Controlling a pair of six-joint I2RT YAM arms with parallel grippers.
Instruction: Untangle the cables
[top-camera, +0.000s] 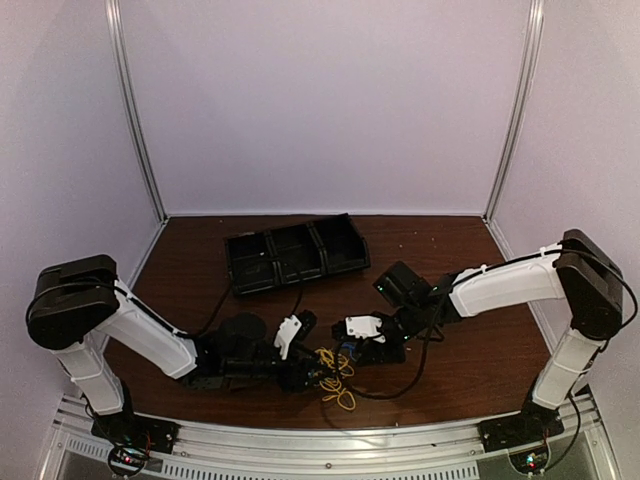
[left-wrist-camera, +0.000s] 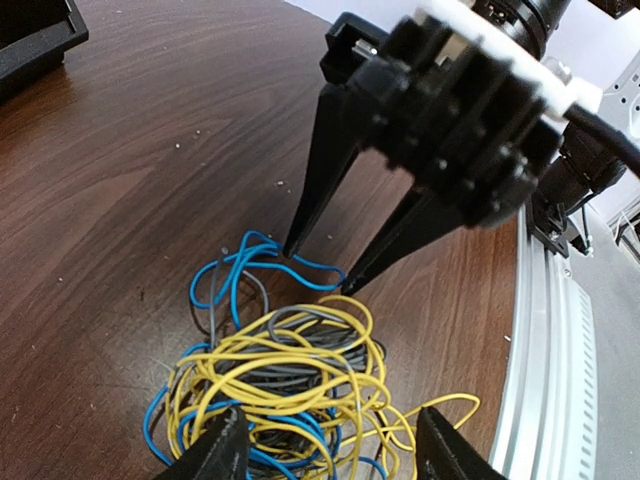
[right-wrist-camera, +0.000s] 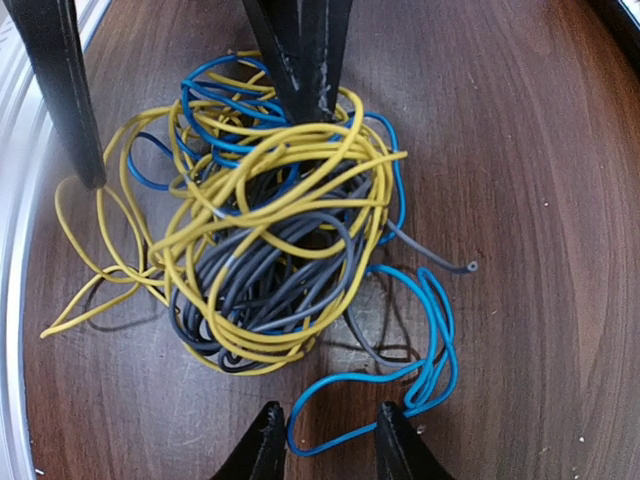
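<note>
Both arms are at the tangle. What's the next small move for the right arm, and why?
Probably close the right gripper on the blue loop: its open fingers straddle that strand, which sticks out from the yellow-grey bundle, while the left gripper sits open over the bundle.

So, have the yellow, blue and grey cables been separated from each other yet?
No, the cables lie wound together in one mixed bundle on the table.

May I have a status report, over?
Left gripper open, straddling the cables. Right gripper open at a blue loop. Cables one tangled bundle. Black tray stands apart.
</note>
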